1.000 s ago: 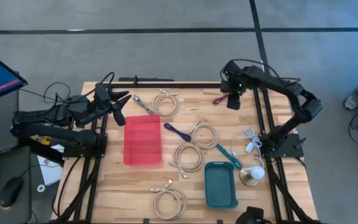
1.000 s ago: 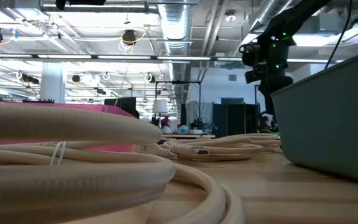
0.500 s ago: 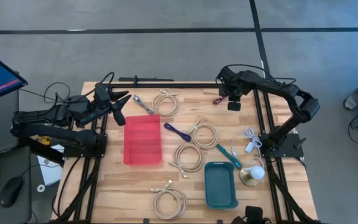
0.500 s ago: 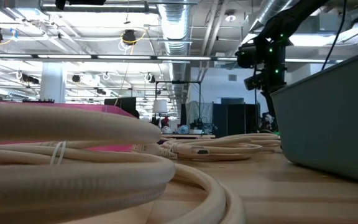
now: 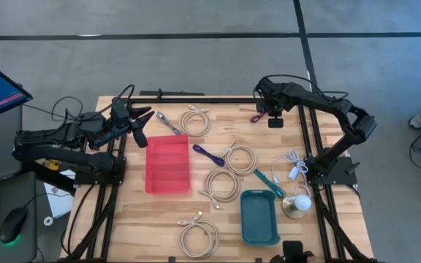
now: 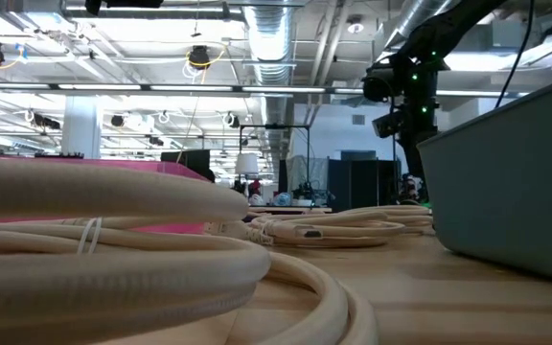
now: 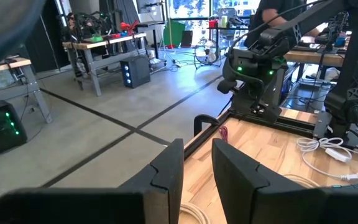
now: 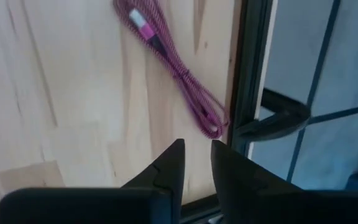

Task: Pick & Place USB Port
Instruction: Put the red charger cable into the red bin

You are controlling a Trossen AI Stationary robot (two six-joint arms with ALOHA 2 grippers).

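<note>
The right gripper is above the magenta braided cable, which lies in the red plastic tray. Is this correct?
Not quite. The magenta braided cable lies on the bare wooden table near its far edge, not in the red plastic tray. The high view shows this; the right gripper is indeed above it.

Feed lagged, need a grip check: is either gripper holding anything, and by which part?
Nothing is held. The right gripper hangs empty above the magenta cable; the left gripper waits empty at the table's left.

A red tray (image 5: 168, 164), a teal bin (image 5: 259, 217), a braided magenta cable (image 8: 178, 74), cream cable coils (image 5: 221, 185).
</note>
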